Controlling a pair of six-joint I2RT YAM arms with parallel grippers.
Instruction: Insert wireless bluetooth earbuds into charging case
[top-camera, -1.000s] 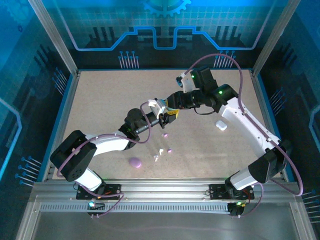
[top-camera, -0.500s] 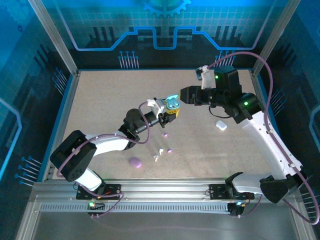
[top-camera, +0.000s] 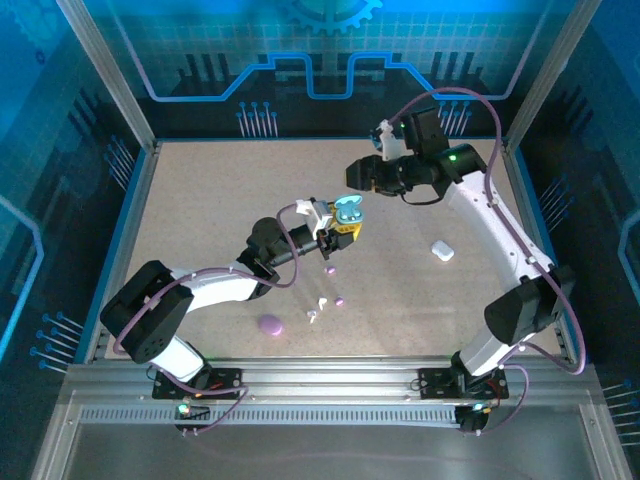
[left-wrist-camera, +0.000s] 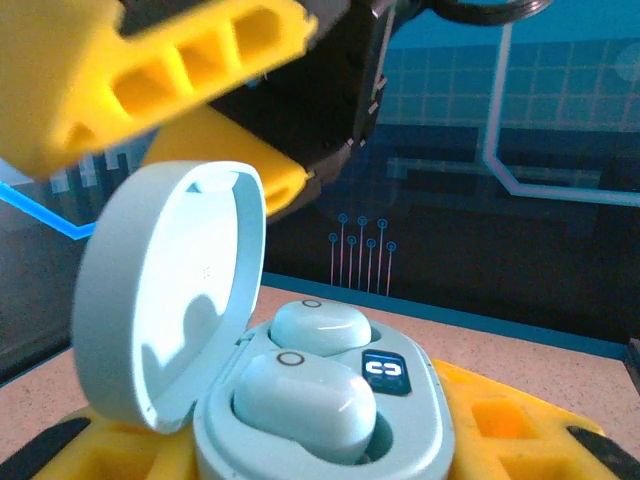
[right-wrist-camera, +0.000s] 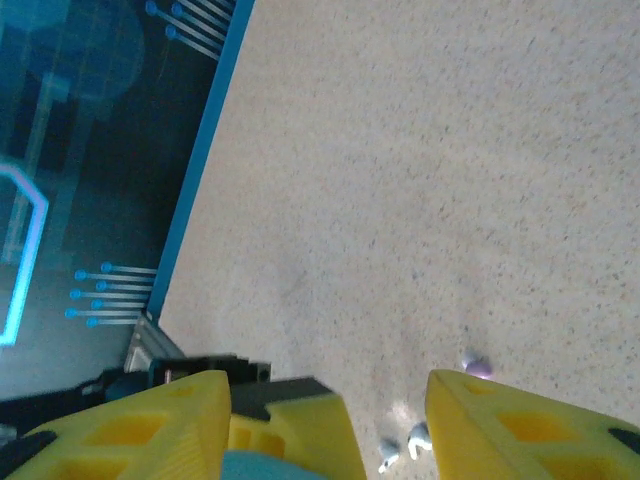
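Left wrist: earbuds (left-wrist-camera: 300, 400) seated in the charging case (left-wrist-camera: 405, 440) my left hand (top-camera: 345, 224) clamps; my parted right hand (top-camera: 354, 177) should shut the lid (left-wrist-camera: 170, 290).

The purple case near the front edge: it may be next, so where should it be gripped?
Probably from straight above, jaws across its narrower width. The purple case lies flat and closed on the table, a low rounded pebble with bare surface around; the nearest white earbud sits apart.

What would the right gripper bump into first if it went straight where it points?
Most likely the open light blue charging case in the left gripper, just ahead of the right gripper; depth is hard to judge.
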